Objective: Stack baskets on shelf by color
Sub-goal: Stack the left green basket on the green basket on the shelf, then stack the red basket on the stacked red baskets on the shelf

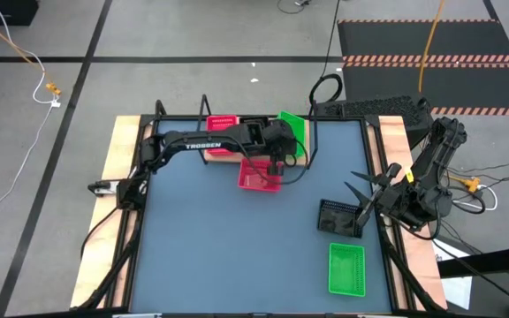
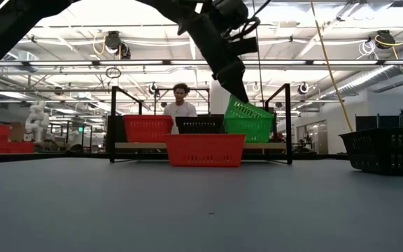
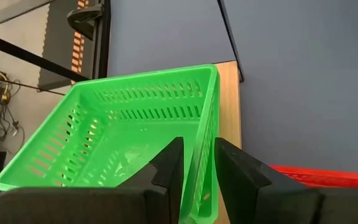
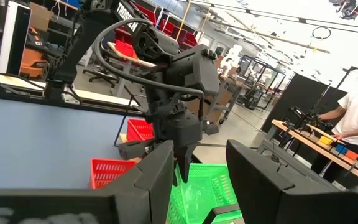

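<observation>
The blue-grey surface fills the middle of the high view, and the light-wood shelf lies along its upper edge. On the shelf, in the low view, a red basket stands at centre left, a black basket beside it at centre, and a green basket at centre right, tilted with one end raised above another green one below. In front of the shelf a second red basket rests on the surface, a black basket lies right of centre in the high view, and a further green basket lies lower right, its long axis running up the frame. The left arm reaches across the shelf and its left pincer pinches the short end wall of the tilted green basket, one finger inside and one outside. That basket hangs directly under the pincer over the shelf's right end, so the coming move looks like a straight lowering to seat it level. The right pincer, fingers spread, waits at the right edge, nearer the loose black and green baskets.
</observation>
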Controlling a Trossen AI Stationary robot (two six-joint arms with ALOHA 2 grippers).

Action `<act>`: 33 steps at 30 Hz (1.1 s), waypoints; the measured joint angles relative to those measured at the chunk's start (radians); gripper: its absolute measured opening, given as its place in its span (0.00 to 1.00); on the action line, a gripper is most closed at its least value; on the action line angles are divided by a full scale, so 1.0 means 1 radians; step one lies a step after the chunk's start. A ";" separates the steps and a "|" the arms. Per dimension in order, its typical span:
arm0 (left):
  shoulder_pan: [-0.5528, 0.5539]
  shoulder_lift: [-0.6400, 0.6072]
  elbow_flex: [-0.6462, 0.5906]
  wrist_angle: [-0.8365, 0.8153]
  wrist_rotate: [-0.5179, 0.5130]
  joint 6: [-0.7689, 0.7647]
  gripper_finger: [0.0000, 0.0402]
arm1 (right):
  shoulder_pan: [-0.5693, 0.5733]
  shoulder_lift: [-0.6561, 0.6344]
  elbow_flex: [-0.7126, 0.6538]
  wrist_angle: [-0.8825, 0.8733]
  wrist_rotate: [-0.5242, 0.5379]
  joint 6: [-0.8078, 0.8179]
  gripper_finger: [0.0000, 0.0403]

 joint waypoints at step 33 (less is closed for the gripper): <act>0.005 0.036 -0.001 0.144 0.032 -0.088 0.02 | -0.039 -0.006 0.000 -0.001 0.000 -0.030 0.35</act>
